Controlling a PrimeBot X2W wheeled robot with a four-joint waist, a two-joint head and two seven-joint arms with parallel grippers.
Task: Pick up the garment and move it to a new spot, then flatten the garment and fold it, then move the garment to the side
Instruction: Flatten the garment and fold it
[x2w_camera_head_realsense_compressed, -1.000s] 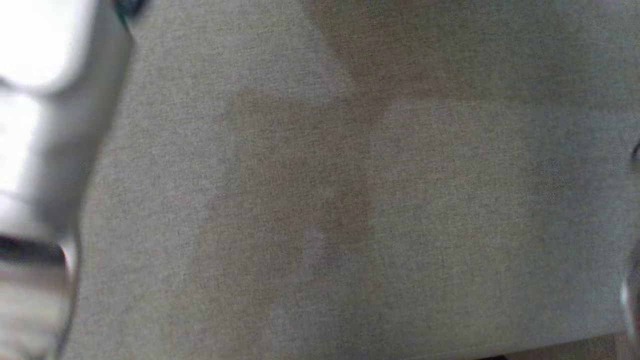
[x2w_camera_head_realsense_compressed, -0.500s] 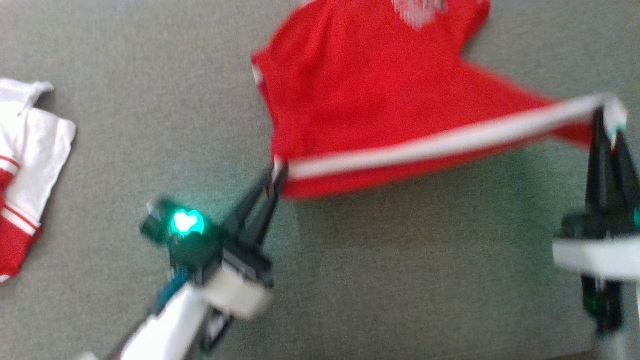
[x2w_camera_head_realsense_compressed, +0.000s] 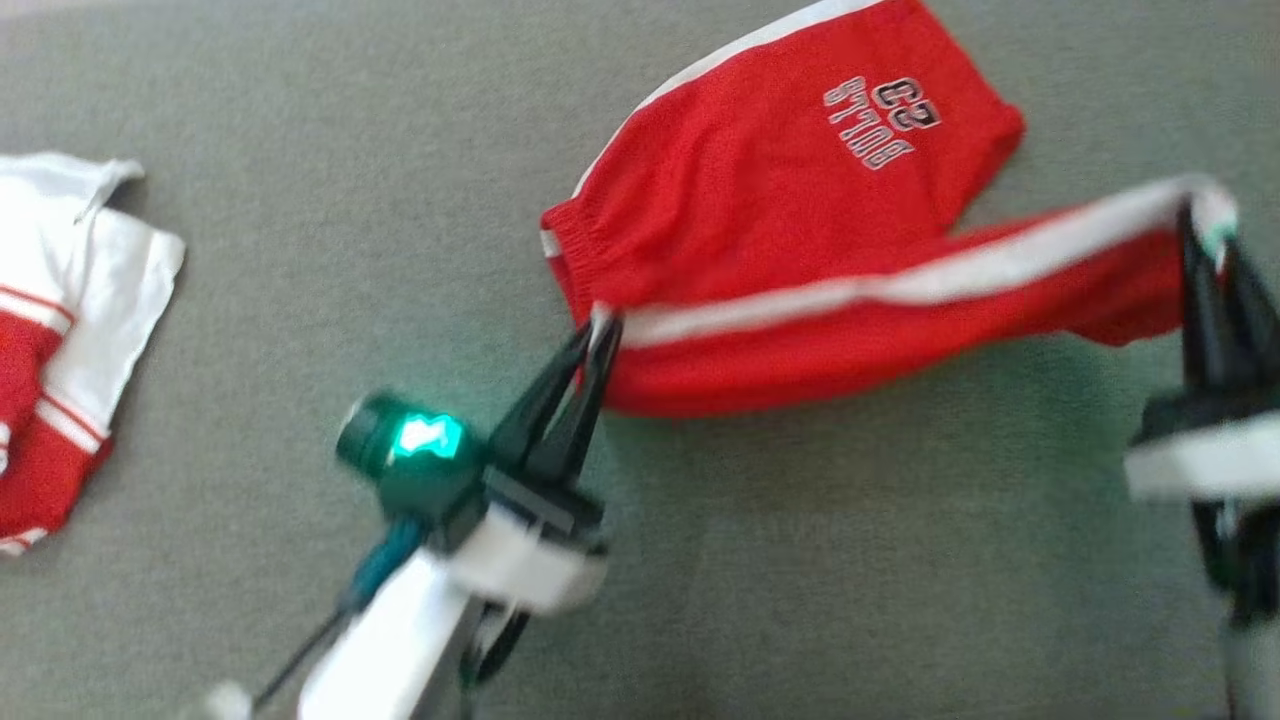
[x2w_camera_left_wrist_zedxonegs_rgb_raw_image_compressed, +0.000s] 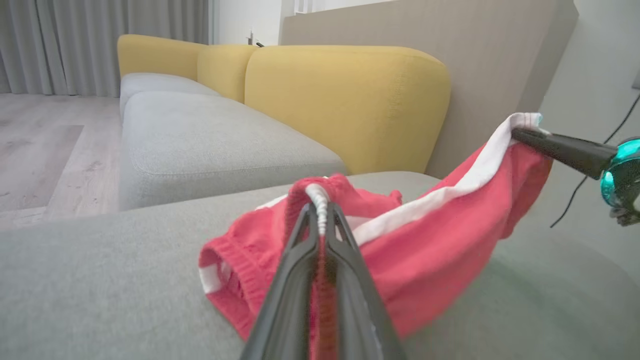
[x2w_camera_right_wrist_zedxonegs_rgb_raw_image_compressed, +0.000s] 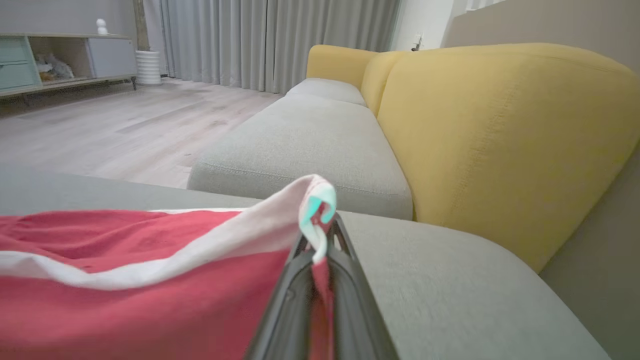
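The garment (x2w_camera_head_realsense_compressed: 780, 230) is a pair of red shorts with a white side stripe and a printed logo, lying on a grey sofa cushion (x2w_camera_head_realsense_compressed: 400, 200). My left gripper (x2w_camera_head_realsense_compressed: 598, 325) is shut on the waistband end of the white stripe, as the left wrist view shows (x2w_camera_left_wrist_zedxonegs_rgb_raw_image_compressed: 320, 210). My right gripper (x2w_camera_head_realsense_compressed: 1205, 225) is shut on the stripe's other end at the leg hem (x2w_camera_right_wrist_zedxonegs_rgb_raw_image_compressed: 317, 235). The near edge of the garment (x2w_camera_left_wrist_zedxonegs_rgb_raw_image_compressed: 425, 250) hangs stretched between both grippers, lifted off the cushion, while the far leg rests on it.
A second red and white garment (x2w_camera_head_realsense_compressed: 60, 330) lies at the cushion's left edge. Yellow backrests (x2w_camera_right_wrist_zedxonegs_rgb_raw_image_compressed: 500, 130) rise behind the cushion, and more grey seats (x2w_camera_left_wrist_zedxonegs_rgb_raw_image_compressed: 200, 145) run beyond. Wood floor (x2w_camera_right_wrist_zedxonegs_rgb_raw_image_compressed: 115, 125) lies past the sofa.
My arms brought the garment down into the head camera's view. In the last half second the garment turned and spread so its logo shows, still held by both grippers.
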